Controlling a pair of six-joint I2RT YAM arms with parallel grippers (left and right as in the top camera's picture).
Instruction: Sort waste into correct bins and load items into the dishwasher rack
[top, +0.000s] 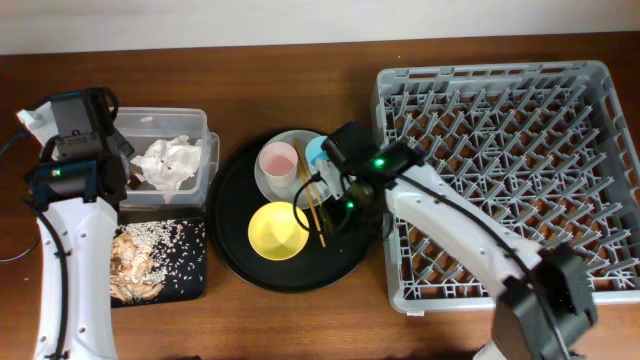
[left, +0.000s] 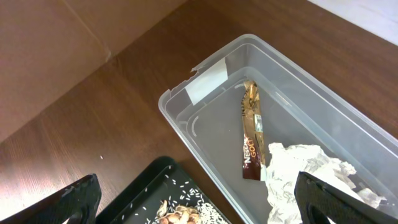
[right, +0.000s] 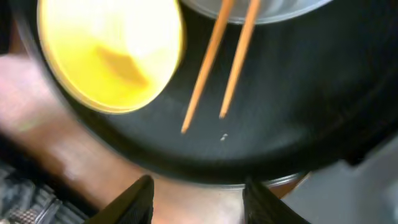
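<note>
chopsticks (right: 208, 62) beyond spread right fingers (right: 138, 200), not touching

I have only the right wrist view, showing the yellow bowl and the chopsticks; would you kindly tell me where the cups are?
Observer: The pink cup and light-blue cup stand on the plate, on the round black tray's far side.
Operator: Thank you. Is anything in the rack yet?
Observer: Overhead shows only bare pegs in the dishwasher rack, where the arm doesn't cover it.
Operator: And the waste?
Observer: The napkin and wrapper lie in the clear tub, the food scraps in the shallow black tray.
</note>
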